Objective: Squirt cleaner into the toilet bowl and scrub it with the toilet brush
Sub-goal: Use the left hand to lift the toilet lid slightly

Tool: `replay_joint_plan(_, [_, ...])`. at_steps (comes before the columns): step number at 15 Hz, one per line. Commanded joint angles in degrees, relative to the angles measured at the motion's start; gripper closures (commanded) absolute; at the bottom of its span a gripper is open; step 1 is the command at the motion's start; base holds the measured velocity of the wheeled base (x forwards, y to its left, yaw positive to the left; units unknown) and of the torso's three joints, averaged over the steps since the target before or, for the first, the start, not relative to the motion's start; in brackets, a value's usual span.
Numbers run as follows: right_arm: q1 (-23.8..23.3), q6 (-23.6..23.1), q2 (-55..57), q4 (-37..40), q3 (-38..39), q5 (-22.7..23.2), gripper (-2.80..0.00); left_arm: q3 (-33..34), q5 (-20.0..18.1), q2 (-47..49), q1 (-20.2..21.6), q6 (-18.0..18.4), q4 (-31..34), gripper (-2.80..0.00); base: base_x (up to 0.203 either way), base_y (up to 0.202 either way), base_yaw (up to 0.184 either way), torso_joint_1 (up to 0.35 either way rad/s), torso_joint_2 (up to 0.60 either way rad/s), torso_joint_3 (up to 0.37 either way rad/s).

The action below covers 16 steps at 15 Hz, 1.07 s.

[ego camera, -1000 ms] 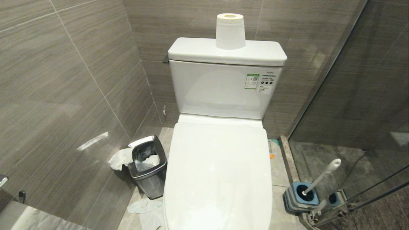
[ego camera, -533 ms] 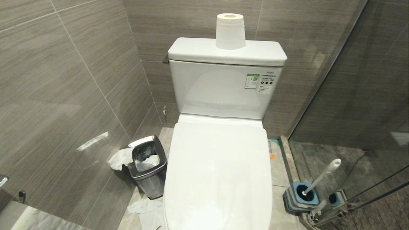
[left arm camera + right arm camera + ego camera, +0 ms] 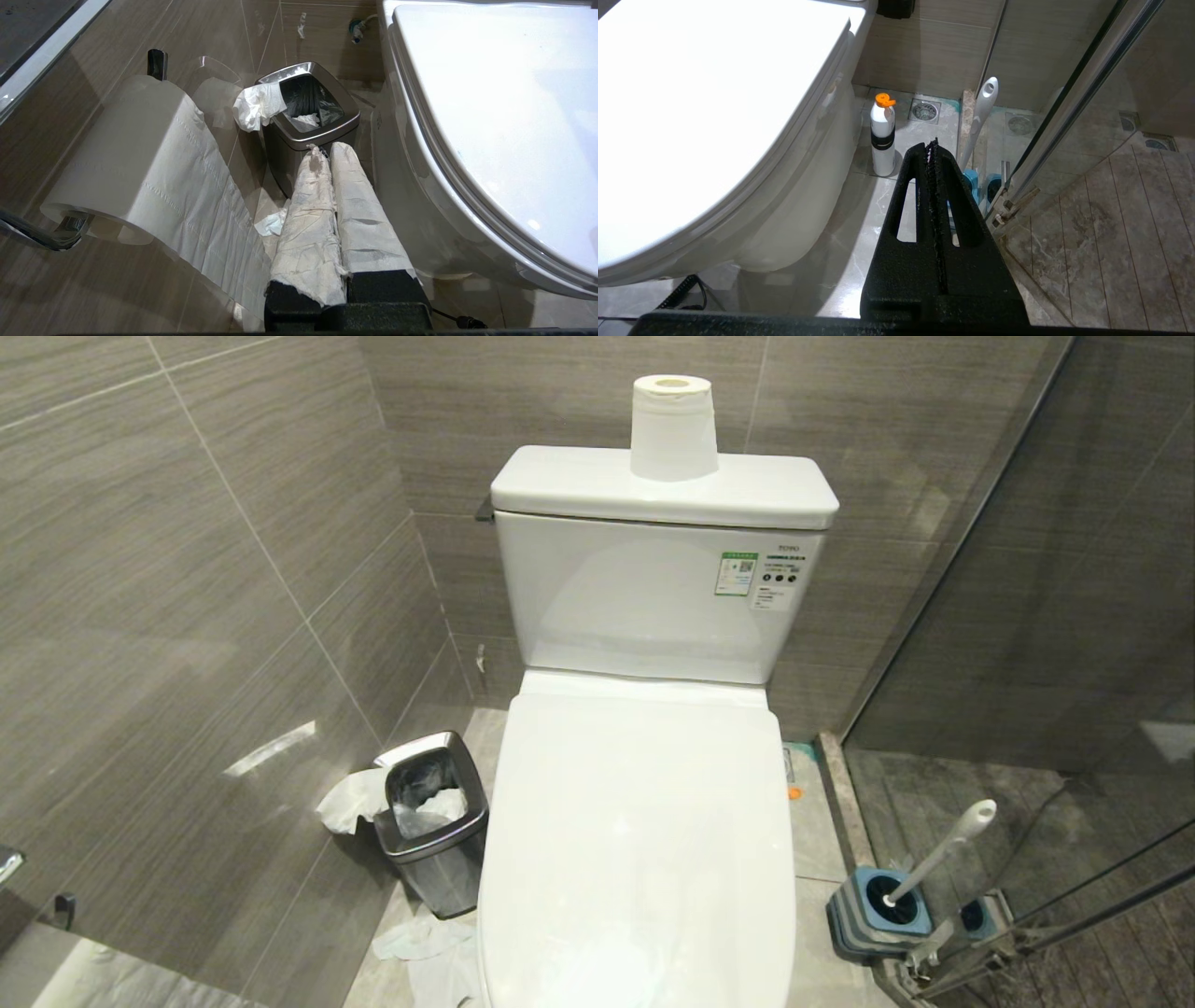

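Toilet bowl (image 3: 644,840) lid down; toilet brush (image 3: 938,852) in its holder beside it; left gripper (image 3: 324,151) and right gripper (image 3: 933,149) closed, empty.

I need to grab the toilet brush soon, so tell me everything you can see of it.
The toilet brush has a slim white plastic handle with a rounded tip pierced by a hanging hole. It leans tilted in its square grey-and-blue base on the floor, right of the toilet, against the glass shower partition. Its bristle head is hidden inside the base. Nothing grips it.
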Motion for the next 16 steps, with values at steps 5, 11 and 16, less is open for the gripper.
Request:
replay_joint_plan(5, [0.02, 0.00, 0.02, 0.02, 0.01, 0.02, 0.00, 0.09, 0.01, 0.08, 0.00, -0.01, 0.00, 0.00, 0.000, 0.000, 0.000, 0.000, 0.00, 0.000])
replay_joint_plan(11, [0.02, 0.00, 0.02, 0.02, 0.01, 0.02, 0.00, 0.09, 0.01, 0.08, 0.00, -0.01, 0.00, 0.00, 0.000, 0.000, 0.000, 0.000, 0.00, 0.000])
replay_joint_plan(16, [0.02, 0.00, 0.02, 0.02, 0.01, 0.02, 0.00, 0.09, 0.01, 0.08, 0.00, -0.01, 0.00, 0.00, 0.000, 0.000, 0.000, 0.000, 0.00, 0.000])
